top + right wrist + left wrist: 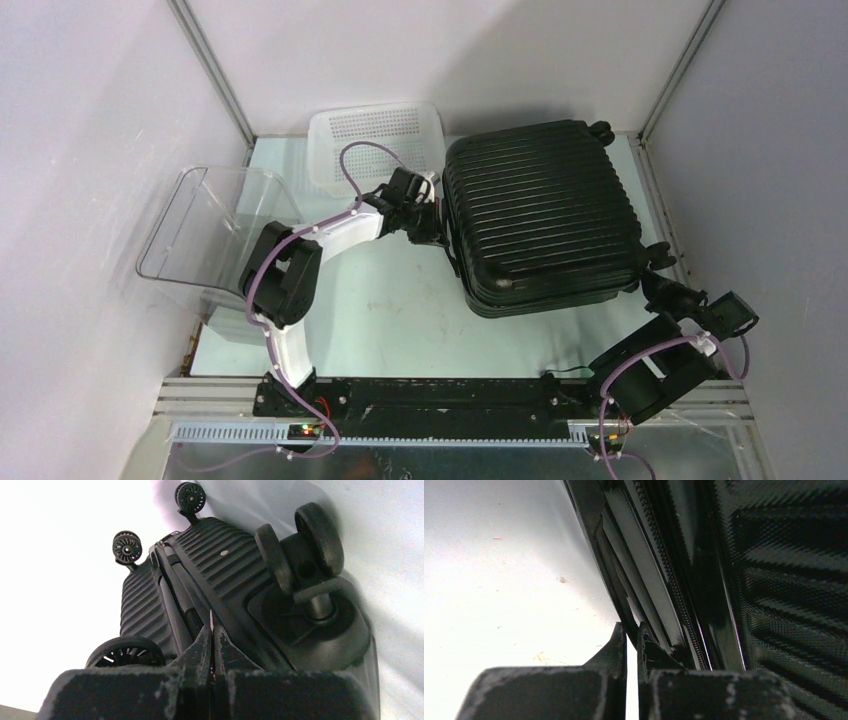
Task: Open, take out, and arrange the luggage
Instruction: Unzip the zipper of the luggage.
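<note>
Fingers (615, 647) of the left gripper (630, 632) stand all but closed, with only a thin sliver of light between them, and the luggage's black side handle visible between the tips. Their tips sit just beside the zip line (669, 575) on the side of the luggage (774, 580); whether they touch it cannot be told. From above, this gripper (437, 232) blends into the dark shell. The right gripper (212, 629) is pressed shut, its tips at the seam between the two shells, near a twin wheel (300, 545); whether anything is pinched there is too small to make out. The luggage (545, 215) lies flat and closed on the right part of the table (400, 310), ribbed side up, wheels toward the right wall. A white perforated basket (375, 135) stands just beside its far left corner, partly hidden by the left arm. A clear plastic container (205, 235) stands at the left
</note>
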Motion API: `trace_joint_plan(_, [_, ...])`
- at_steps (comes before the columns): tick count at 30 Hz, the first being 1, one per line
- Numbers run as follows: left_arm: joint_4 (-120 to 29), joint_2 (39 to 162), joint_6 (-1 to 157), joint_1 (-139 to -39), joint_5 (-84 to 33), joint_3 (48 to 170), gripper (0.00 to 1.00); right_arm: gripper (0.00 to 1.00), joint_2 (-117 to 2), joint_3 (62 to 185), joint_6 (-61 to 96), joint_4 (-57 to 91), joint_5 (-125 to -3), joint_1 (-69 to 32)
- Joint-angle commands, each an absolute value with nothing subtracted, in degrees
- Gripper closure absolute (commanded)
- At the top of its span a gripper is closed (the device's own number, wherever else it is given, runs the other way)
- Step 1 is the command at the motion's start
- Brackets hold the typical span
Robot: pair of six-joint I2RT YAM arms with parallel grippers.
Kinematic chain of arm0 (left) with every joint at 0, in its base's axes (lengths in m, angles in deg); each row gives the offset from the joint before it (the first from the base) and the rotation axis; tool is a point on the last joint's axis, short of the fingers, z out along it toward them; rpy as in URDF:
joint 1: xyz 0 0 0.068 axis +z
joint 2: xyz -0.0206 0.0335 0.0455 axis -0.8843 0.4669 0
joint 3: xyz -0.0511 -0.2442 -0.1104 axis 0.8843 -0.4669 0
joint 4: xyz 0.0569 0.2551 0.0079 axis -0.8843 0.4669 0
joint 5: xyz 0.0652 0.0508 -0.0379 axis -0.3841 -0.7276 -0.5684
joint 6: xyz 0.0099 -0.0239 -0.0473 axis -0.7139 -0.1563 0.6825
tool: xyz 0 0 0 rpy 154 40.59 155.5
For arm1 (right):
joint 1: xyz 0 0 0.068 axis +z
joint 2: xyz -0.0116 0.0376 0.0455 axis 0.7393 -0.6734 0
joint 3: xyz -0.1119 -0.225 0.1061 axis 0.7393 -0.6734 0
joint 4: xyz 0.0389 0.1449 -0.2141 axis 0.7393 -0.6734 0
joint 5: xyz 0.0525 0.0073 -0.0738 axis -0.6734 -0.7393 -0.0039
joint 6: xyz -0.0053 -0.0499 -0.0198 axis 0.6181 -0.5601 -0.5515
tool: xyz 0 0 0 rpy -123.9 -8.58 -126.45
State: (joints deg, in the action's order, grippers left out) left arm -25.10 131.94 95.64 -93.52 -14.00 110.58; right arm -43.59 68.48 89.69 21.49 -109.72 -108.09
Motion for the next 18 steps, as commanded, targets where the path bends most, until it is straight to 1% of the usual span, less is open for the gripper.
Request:
trace_joint_plan(1, [-11.22,133.58,86.34,-91.54,-24.26,107.70,1.00,1.00,-45.79,70.21,93.88,37.96,-109.52,-108.32])
trace_joint_plan(9, [-9.39,133.87,84.74,-91.92,-24.96,108.85,1.00,1.00,-55.72,70.80,97.00,53.02,-114.88,-108.74])
trace_joint_plan(12, [-9.14,133.75,84.07,-92.16,-25.08,109.48,1.00,1.00,-60.52,70.82,99.36,66.36,-118.05,-107.32])
trace_joint_plan(18, [-7.54,132.70,82.10,-92.69,-26.05,111.97,1.00,1.00,-66.15,70.89,103.92,84.83,-122.20,-106.47])
